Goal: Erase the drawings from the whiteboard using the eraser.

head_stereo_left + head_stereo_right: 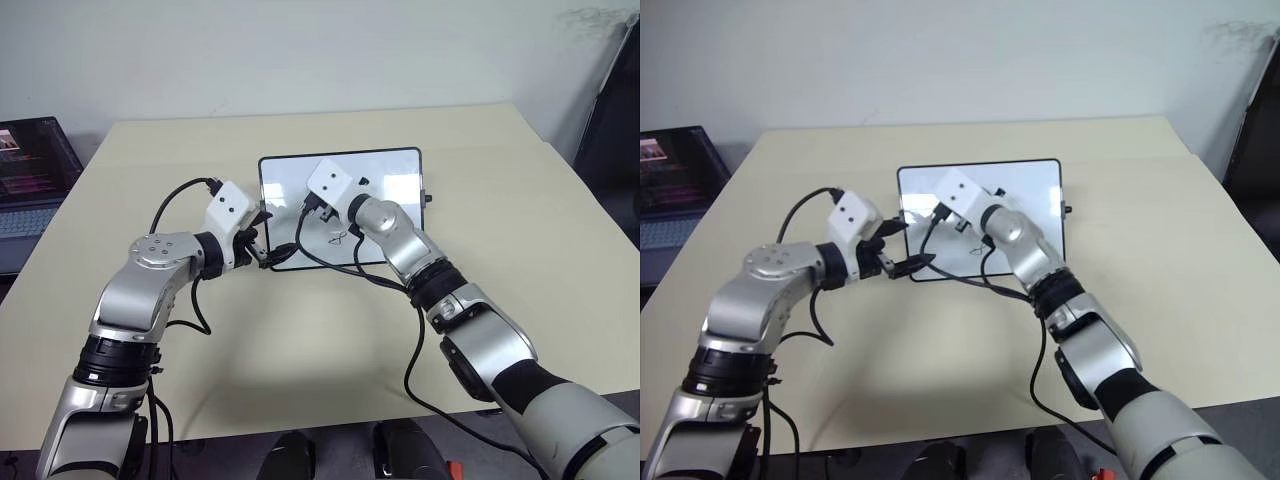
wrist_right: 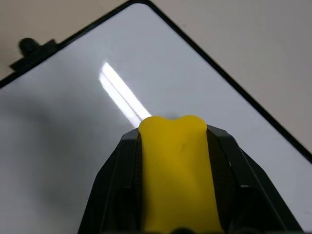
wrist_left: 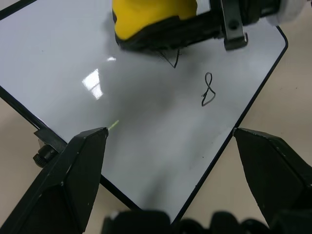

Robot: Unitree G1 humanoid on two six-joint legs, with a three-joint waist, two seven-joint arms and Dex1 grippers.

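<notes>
Tabletop (image 1: 300, 340), pale beige: near part bare apart from the two arms and their black cables reaching over it. Left gripper (image 1: 902, 247): at the whiteboard's near left corner, its two black fingers (image 3: 73, 180) spread wide apart with nothing between them, tips over the board's near edge; whether they touch the frame cannot be made out. Whiteboard (image 1: 390, 175): white, thin black frame, lying flat toward the middle of the far half of the tabletop; much of its centre and near right corner is covered by the right wrist and its white camera block; one black knob shows on the right short side. Right gripper (image 2: 173, 131): over the board's left-centre, clamped tight on the eraser (image 2: 175, 175), a yellow block whose rounded end juts past the fingertips; its underside meets the board surface in the left wrist view, though contact is not certain. Drawings (image 3: 208, 90): a small loop in plain sight just beside the eraser, and a triangle-like shape partly hidden under it. Laptop (image 1: 30, 175): at the far left, off the tabletop, cut by the edge of the view.
</notes>
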